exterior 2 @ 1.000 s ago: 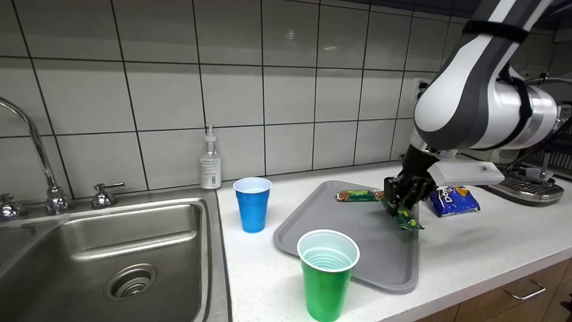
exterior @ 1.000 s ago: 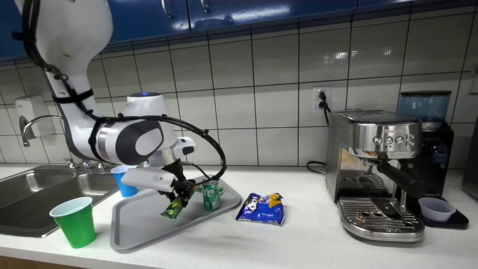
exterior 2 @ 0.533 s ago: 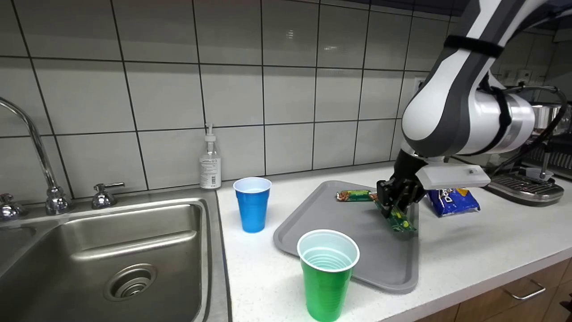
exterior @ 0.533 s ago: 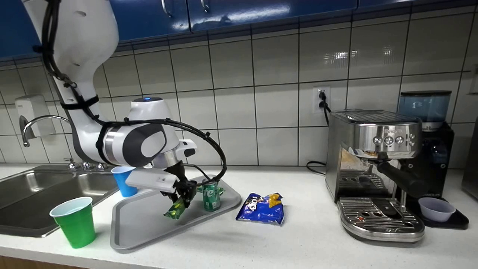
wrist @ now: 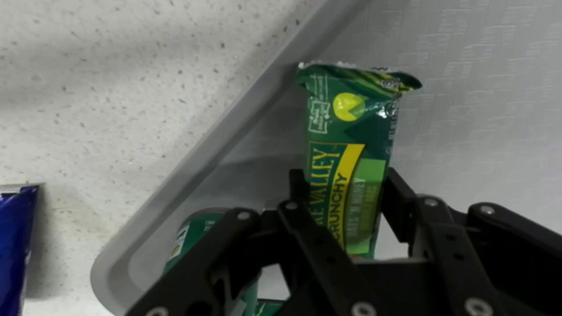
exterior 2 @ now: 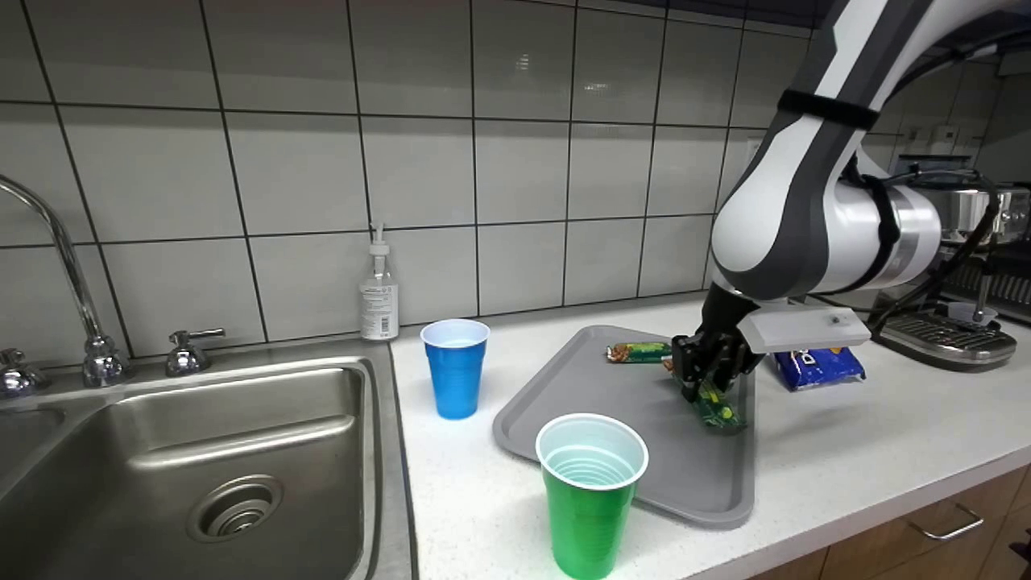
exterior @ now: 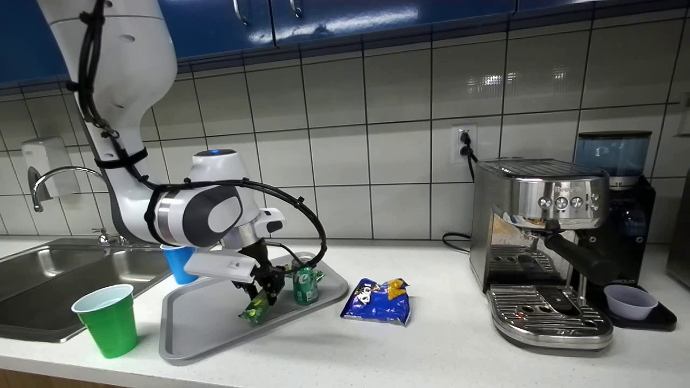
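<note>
- Can (exterior: 305, 289) and other bar (exterior 2: 636, 352) already on tray (exterior: 199, 318).
- Tool (wrist: 344, 184), part-way apart, grips green bar (wrist: 348, 153) by both edges, low over tray.
- Green bar not yet freed.

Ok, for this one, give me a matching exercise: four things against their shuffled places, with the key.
1. Crunchy bar
2. Green can
3. Blue snack bag
4. Blue cup

A. Standing on the counter near the sink
B. Standing on the tray
C. Between the jaws of the gripper
D. Lying between tray and coffee machine

Pairs: 1-C, 2-B, 3-D, 4-A
</note>
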Controlling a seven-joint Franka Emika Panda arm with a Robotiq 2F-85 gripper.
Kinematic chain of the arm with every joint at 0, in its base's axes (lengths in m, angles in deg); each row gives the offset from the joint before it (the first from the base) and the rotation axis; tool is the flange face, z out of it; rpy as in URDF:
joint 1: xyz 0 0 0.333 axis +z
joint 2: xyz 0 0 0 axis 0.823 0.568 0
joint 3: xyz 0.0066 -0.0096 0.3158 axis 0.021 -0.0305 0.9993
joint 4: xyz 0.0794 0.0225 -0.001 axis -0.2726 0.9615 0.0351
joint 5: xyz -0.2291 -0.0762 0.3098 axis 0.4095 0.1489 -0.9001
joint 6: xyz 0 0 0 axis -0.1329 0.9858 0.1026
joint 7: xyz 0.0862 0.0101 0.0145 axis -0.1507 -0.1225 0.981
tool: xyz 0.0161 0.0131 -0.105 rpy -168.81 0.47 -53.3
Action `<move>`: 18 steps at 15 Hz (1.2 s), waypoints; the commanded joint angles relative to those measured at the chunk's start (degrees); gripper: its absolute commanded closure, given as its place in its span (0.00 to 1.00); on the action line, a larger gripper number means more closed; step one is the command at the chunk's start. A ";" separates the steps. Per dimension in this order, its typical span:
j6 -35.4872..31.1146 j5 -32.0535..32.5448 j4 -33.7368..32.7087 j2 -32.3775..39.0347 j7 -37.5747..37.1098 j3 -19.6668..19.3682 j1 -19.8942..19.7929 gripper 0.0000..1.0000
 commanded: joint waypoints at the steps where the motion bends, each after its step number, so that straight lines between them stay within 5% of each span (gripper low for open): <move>1: 1.61 1.16 -0.86 -0.45 -1.76 -0.85 0.56 0.22; 4: 2.05 0.62 -0.33 -1.80 -1.11 1.24 -1.77 0.01; 11: 5.54 -1.40 2.15 -6.21 0.90 9.52 -10.21 0.00; 12: 1.97 -0.15 0.22 -2.40 -0.34 6.13 -6.51 0.00; 18: 3.64 -0.89 1.11 -3.97 0.19 7.71 -8.19 0.00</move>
